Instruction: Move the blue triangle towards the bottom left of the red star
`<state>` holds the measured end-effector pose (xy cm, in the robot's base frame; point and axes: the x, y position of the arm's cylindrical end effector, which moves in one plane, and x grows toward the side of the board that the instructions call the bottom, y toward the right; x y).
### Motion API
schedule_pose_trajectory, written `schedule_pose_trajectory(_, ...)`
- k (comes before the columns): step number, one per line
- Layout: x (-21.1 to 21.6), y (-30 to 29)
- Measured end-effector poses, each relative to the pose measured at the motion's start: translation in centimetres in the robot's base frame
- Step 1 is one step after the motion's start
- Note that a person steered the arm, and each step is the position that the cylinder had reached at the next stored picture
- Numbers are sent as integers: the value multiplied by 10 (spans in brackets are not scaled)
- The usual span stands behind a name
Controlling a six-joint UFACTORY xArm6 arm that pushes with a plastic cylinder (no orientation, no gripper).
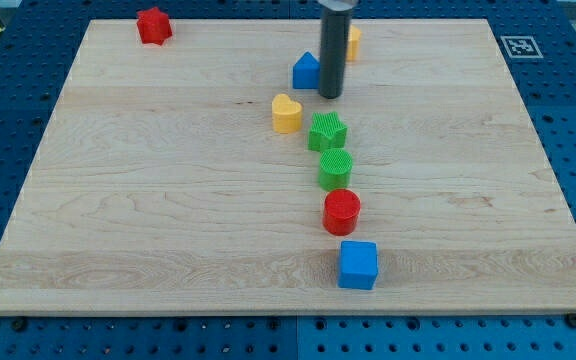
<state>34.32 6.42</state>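
Note:
The blue triangle (307, 71) lies near the view's top centre of the wooden board (148, 200). The red star (153, 26) sits at the board's top left corner, far to the left of the triangle. My tip (330, 96) is the lower end of the dark rod, just right of the blue triangle and close to touching its right side.
A yellow block (353, 42) is partly hidden behind the rod. A yellow heart (286, 114), a green star (327, 132), a green round block (335, 169), a red cylinder (342, 212) and a blue cube (358, 265) run down the middle.

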Motion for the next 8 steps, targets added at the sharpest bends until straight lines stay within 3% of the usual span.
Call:
schedule_pose_trajectory(2,-2,-2)
schedule_pose_trajectory(6,-55,-82)
schedule_pose_trajectory(8,-62,-126)
